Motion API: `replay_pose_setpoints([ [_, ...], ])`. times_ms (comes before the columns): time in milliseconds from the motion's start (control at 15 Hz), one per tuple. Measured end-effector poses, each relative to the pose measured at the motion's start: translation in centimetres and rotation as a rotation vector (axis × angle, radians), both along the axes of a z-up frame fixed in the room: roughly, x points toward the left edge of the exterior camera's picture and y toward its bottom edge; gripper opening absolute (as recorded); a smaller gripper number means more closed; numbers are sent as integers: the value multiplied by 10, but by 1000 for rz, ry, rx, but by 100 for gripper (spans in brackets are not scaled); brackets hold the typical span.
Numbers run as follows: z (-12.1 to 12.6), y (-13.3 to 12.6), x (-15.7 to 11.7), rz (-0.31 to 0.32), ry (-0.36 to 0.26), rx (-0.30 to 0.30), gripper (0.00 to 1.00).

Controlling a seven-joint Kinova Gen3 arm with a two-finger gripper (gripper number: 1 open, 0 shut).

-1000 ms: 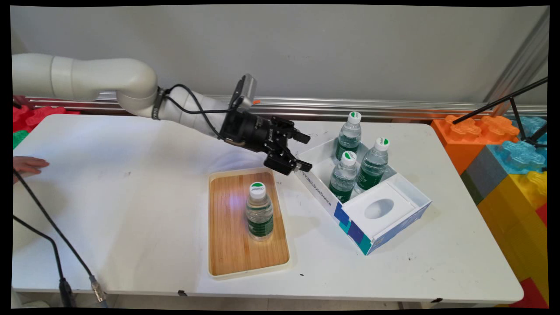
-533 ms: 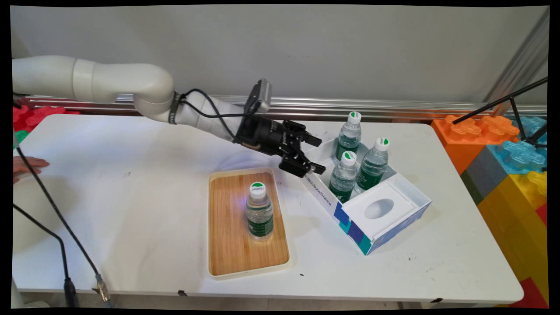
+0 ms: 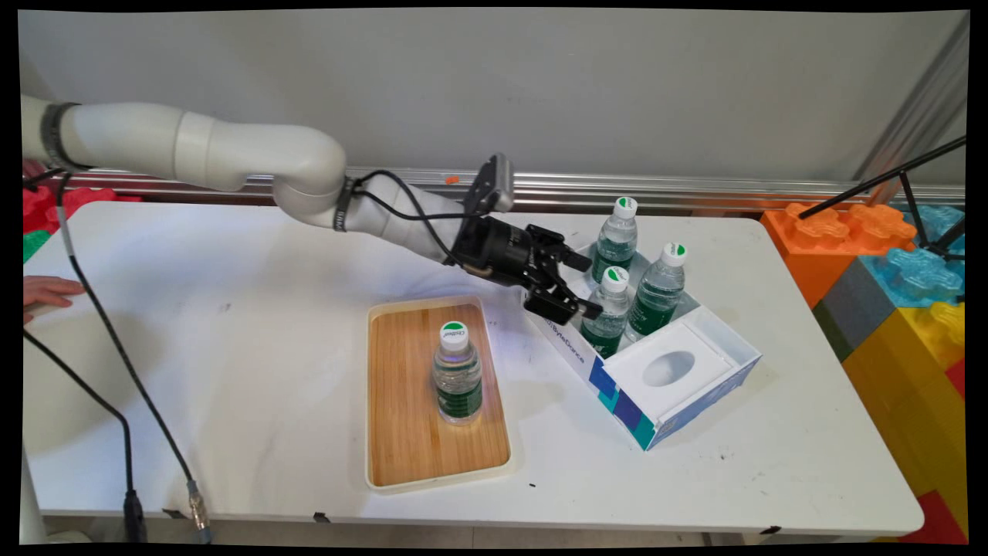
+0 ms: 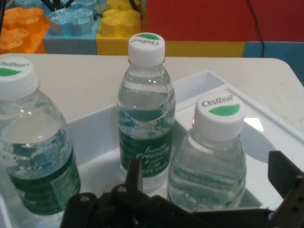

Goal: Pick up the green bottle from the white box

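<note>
Black two-finger gripper point(image 3: 576, 286), jaws wide & empty, has slid right from wooden tray point(image 3: 401, 401) over white carton point(image 3: 695, 363), nearest clear green-labelled water bottle point(image 4: 211, 156) dead ahead btwn fingers.

White arm point(image 3: 231, 154) with black gripper point(image 3: 583, 286) and black cables point(image 3: 116, 363). White worktop point(image 3: 231, 347). Tray point(image 3: 401, 401): light wood-grain floor, cream rim. Tray bottle point(image 3: 457, 372): clear, dark green label, white cap with a green segment. Box point(image 3: 656, 371): white inside, outer wall white with blue and teal blocks. Three box bottles, near point(image 4: 209, 152), middle point(image 4: 145, 104) and far point(image 4: 33, 156): clear, green labels with white script, white caps printed in dark lettering over a green patch. Blocks point(image 3: 895, 262): orange, blue, yellow, grey, red
</note>
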State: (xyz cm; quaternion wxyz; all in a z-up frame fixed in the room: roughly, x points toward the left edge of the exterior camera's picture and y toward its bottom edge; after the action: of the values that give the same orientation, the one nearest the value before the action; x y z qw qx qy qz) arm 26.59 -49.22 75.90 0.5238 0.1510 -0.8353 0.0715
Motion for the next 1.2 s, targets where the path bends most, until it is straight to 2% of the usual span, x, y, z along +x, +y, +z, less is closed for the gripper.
replay_pose_setpoints([
  [467,-12,0,-30,1,5,35,100],
  [1200,-33,-3,-44,10,-16,54,100],
])
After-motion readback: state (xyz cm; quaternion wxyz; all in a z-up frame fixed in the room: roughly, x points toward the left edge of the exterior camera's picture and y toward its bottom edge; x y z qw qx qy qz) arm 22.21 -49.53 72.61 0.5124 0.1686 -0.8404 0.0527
